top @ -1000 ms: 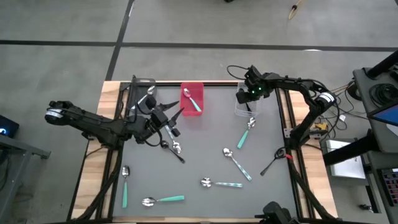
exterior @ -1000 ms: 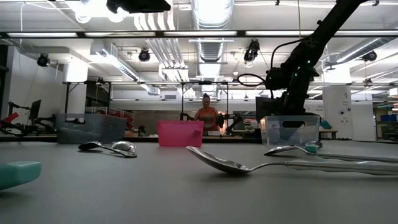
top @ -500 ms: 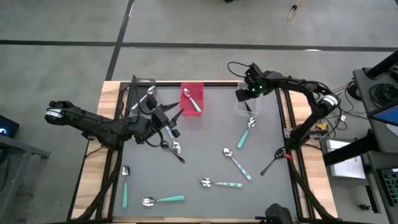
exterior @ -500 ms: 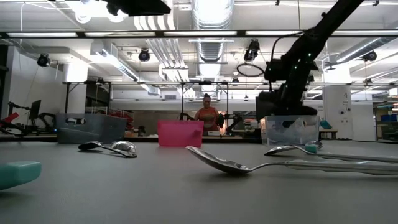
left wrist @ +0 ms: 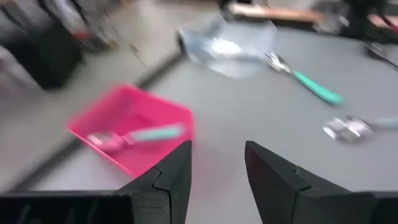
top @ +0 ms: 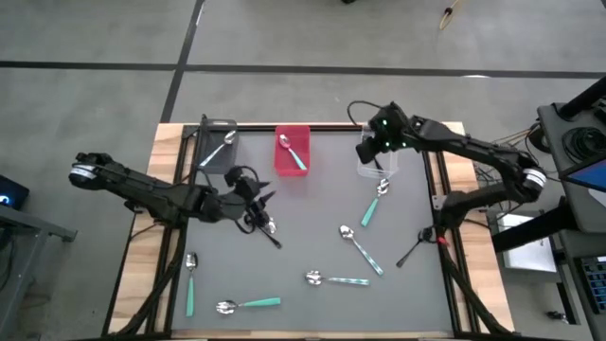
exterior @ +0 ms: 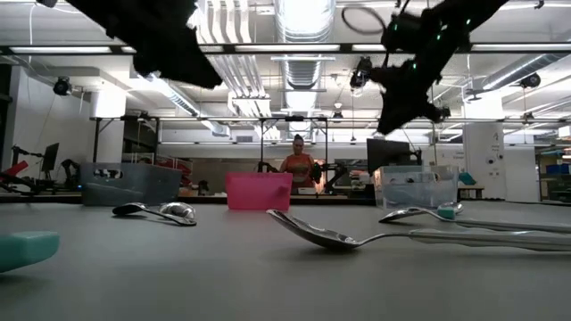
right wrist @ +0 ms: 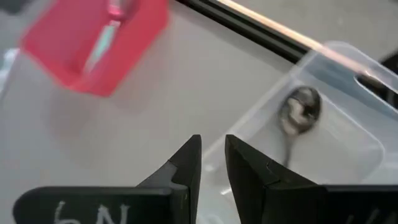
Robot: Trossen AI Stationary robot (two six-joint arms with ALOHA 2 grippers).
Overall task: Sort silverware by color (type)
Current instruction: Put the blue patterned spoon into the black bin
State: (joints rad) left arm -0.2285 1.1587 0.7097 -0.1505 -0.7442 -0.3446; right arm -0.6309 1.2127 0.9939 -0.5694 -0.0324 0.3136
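The right gripper (right wrist: 212,163) has lifted, fingers narrowly parted and empty, above the spoon (right wrist: 297,112) in the clear bin (right wrist: 348,149).

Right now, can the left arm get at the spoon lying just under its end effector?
Probably yes. The left end effector hangs open right beside the spoon, which lies flat on the grey mat with nothing covering it; only a black spoon lies close alongside.
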